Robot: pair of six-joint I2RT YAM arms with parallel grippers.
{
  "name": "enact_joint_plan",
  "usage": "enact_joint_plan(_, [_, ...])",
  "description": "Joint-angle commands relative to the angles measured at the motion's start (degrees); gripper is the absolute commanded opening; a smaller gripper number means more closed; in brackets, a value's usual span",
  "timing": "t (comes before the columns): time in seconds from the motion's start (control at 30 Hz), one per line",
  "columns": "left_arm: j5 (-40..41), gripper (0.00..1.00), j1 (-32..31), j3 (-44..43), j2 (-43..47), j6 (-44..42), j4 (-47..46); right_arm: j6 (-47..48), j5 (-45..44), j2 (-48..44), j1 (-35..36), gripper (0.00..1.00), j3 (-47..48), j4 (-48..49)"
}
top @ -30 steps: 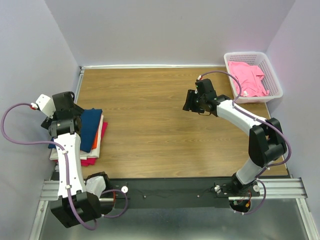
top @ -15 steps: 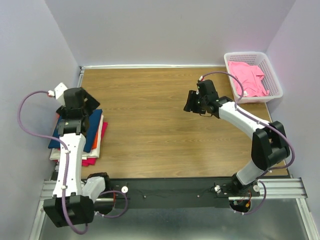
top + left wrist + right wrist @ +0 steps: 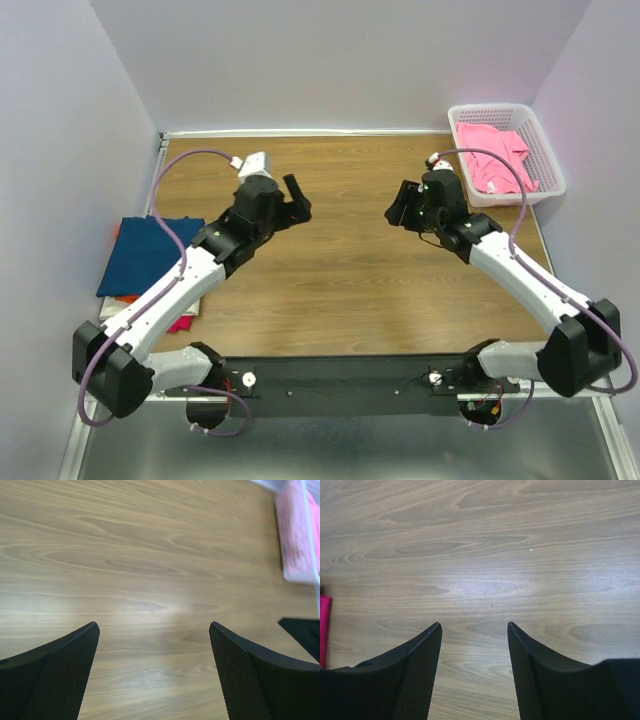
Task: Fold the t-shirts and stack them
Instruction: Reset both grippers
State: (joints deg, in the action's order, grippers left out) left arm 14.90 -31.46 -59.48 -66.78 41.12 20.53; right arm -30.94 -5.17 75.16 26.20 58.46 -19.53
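Nearly done by my read: the folded stack [image 3: 178, 322], navy tee [image 3: 150, 255] on top, sits far left, only the pink tee [image 3: 495, 158] in the basket [image 3: 553, 172] upper right remains, and left gripper [image 3: 295, 198] and right gripper [image 3: 399, 205] hover over the tabletop [image 3: 340, 270] mid-frame, jaws apart and empty.

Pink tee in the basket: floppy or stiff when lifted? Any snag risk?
Likely floppy: the pink tee lies crumpled with folds, so it should drape and hang from one pinch. Probably light, being thin cloth. It nearly fills the basket and its lattice walls may catch a sleeve, so the light basket might shift or lift with it.
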Motion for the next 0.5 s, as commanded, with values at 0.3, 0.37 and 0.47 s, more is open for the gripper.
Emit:
enact_joint_plan(0.3, [2.4,0.98,-10.8,3.9,-1.0,-2.1,-12.5,-1.9,-7.7,-19.3,0.3,0.63,-10.5,-0.1])
enact_joint_plan(0.37, [2.6,0.98,-10.8,4.1,-0.6,-2.3,-13.1,-1.5,-7.8,-20.4,0.3,0.63,-10.9,-0.2])
enact_joint_plan(0.47, [2.7,0.98,-10.8,3.8,-0.1,-2.5,-13.2,-1.4,-7.8,-21.1,0.3,0.63,-10.8,-0.2])
